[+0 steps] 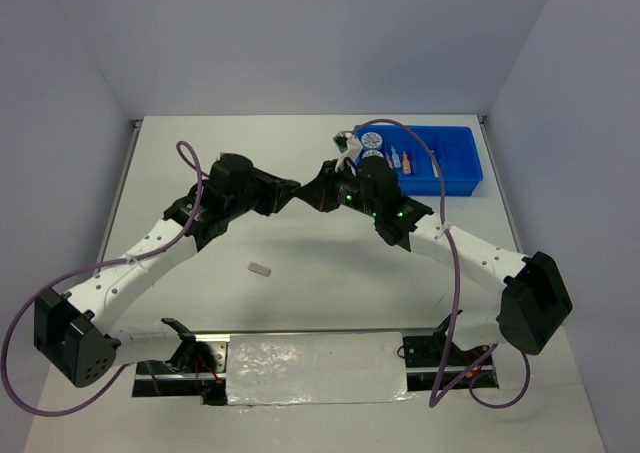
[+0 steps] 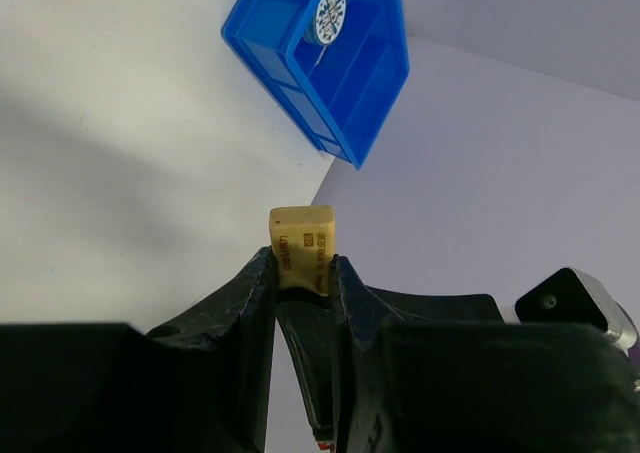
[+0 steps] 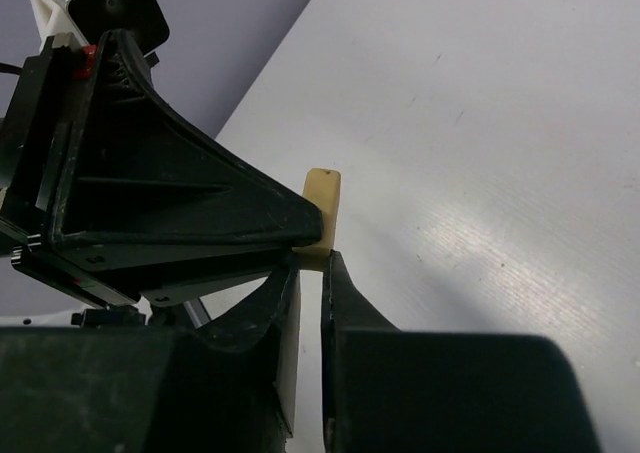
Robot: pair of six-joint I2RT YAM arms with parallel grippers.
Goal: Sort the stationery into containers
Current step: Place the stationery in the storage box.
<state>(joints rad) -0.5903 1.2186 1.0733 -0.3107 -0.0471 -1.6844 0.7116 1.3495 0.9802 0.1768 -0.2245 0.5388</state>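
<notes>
I hold the left gripper (image 2: 302, 265) clamped on the beige bar (image 2: 300, 231) above mid-counter, its long axis poking past the tips toward the right gripper (image 3: 312, 266), whose grip I cannot tell, though that arm sits nearer the blue tray (image 1: 455, 185) at the far right corner.

The left claw (image 1: 296, 187) and right claw (image 1: 319, 187) meet tip to tip. Each bars the other's way forward, and a beige rectangular block (image 2: 300, 245) pinched in the left one sits between them. Behind the right claw, toward the far edge, sits a blue rectangular plastic tray (image 1: 462, 181) with a purple cable (image 1: 437, 168) arching over it. Open white table (image 1: 300, 143) lies either side of both claws, save a small tan bar (image 1: 260, 269) beside the left claw's arm.
</notes>
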